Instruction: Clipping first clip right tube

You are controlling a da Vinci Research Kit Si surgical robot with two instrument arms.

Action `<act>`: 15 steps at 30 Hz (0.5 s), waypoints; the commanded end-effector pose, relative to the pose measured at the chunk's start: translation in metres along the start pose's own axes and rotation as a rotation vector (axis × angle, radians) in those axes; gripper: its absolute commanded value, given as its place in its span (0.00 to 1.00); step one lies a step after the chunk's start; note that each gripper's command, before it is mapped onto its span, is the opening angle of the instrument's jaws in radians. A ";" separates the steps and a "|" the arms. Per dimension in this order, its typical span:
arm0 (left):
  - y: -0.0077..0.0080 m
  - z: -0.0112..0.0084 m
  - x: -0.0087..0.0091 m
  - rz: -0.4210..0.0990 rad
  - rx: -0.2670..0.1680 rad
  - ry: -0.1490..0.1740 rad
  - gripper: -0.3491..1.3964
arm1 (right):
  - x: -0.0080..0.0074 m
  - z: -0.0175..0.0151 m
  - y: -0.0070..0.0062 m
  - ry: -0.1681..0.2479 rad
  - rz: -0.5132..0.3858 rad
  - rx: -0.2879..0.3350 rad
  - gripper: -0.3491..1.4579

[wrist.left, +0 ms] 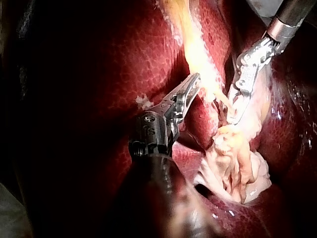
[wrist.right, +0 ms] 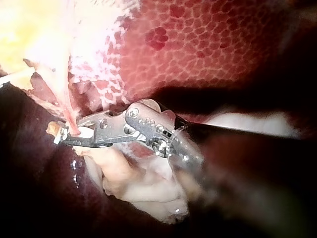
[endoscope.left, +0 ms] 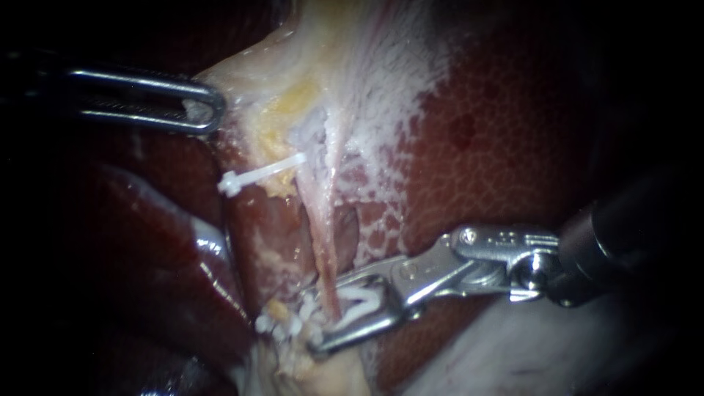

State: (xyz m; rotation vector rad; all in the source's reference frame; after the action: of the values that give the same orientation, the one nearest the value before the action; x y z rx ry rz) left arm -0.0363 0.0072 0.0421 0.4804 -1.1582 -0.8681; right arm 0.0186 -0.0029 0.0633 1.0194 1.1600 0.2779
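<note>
Endoscope view: right instrument's [endoscope.left: 315,321] clip [endoscope.left: 359,299] half-hidden

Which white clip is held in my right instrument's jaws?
The clip low at the pink tube, between the right instrument's jaws; the upper clip sits higher, untouched.

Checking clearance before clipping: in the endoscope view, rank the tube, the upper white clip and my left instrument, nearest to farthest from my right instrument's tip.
1. Tube: crosses the tip of the right instrument, inside its loaded clip.
2. Upper white clip: up-left on the tissue.
3. Left instrument: farthest, upper left.
</note>
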 end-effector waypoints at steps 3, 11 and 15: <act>0.0000 0.0000 0.0000 0.000 0.000 0.000 0.06 | -0.0003 -0.0003 0.0003 -0.001 0.023 0.001 0.00; 0.0000 0.0000 0.0001 0.000 0.000 0.000 0.06 | -0.0008 -0.0001 0.0002 -0.004 0.042 0.002 0.00; 0.0000 0.0001 0.0000 0.000 0.000 0.000 0.06 | -0.0010 0.0000 0.0001 -0.004 0.041 0.003 0.00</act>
State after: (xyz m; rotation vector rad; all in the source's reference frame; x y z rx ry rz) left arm -0.0364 0.0071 0.0421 0.4800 -1.1580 -0.8680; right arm 0.0182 -0.0035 0.0640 1.0493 1.1341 0.3106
